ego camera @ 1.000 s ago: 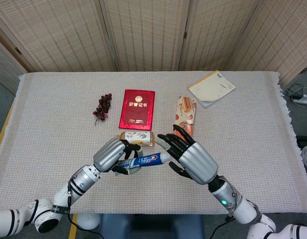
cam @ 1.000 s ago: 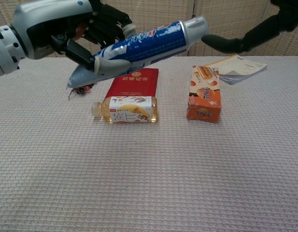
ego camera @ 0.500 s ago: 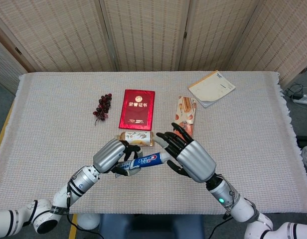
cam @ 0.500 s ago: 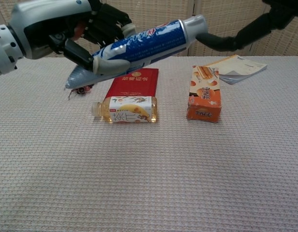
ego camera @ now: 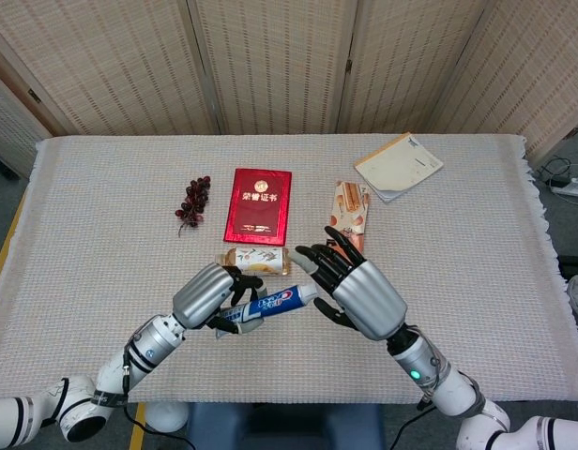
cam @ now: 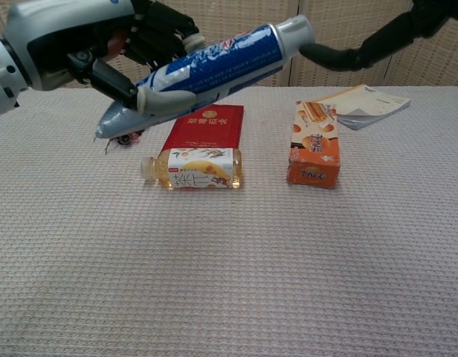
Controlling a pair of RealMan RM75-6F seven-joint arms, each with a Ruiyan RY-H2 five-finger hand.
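Note:
My left hand (ego camera: 209, 293) (cam: 80, 41) grips a blue and white toothpaste tube (ego camera: 267, 303) (cam: 214, 67) above the table, its capped end pointing to the right. My right hand (ego camera: 359, 291) is at the cap with its fingers spread; one dark finger (cam: 340, 56) touches the cap. Below the tube lies a small tea bottle (ego camera: 256, 260) (cam: 193, 169) on its side.
A red certificate book (ego camera: 259, 204) (cam: 205, 126) lies behind the bottle, dark grapes (ego camera: 193, 202) to its left. An orange snack box (ego camera: 349, 216) (cam: 314, 145) sits to the right, a notebook (ego camera: 398, 166) (cam: 366, 104) at the back right. The woven tablecloth (ego camera: 101, 216) covers the table.
The tube has tilted up slightly and shifted a little left in the chest view. My right hand has barely moved, with a finger still at the cap.

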